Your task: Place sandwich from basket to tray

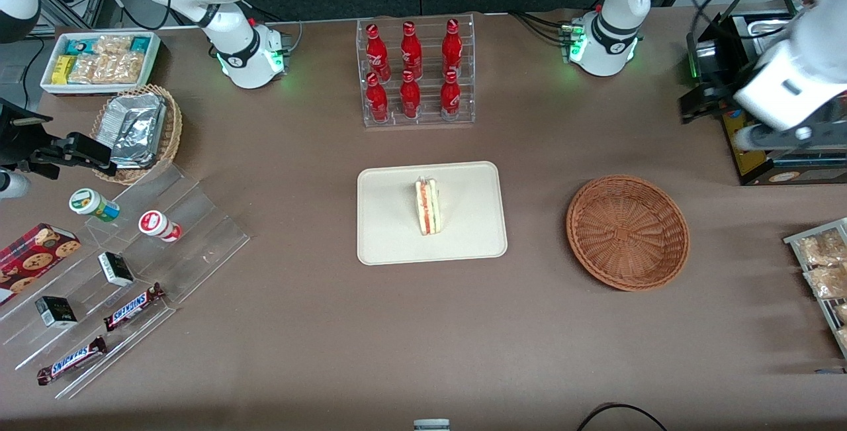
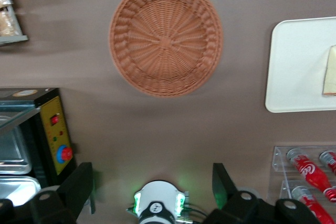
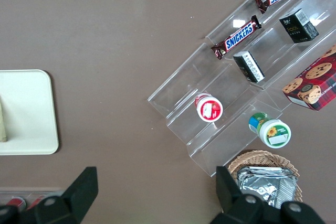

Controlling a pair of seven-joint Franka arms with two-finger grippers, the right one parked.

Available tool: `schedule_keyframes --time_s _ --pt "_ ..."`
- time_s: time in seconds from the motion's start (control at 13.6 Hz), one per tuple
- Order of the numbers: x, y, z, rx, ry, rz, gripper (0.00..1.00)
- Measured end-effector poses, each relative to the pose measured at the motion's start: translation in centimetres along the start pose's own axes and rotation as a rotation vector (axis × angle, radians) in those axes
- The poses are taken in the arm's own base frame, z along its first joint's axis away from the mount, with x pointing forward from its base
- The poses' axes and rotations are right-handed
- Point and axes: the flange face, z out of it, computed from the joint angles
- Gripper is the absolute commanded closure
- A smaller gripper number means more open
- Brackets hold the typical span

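Now the sandwich [image 1: 428, 206] stands on the tray [image 1: 390, 232]; the basket [image 1: 627, 232] sits at its three o'clock, and the claw [image 2: 152, 190] hangs spread apart, holding nothing.

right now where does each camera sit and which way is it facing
Front view: high, facing the arms, looking down on the table; sandwich on the tray, empty basket, both arm bases.
Left wrist view: on the working arm, looking straight down at the basket; open claw hangs high above the table.
Right wrist view: on the parked arm, looking down at the snack rack.
All three share the tray.
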Motion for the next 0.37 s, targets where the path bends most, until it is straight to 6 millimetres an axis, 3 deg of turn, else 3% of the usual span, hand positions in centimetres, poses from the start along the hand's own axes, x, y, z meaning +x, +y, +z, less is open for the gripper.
schedule_keyframes --time_s 0.15,0.37 --pt "-0.2 -2.0 -0.1 -0.006 0.001 -0.017 0.0" --pt "-0.1 -2.6 0.2 -0.008 -0.007 -0.025 0.0"
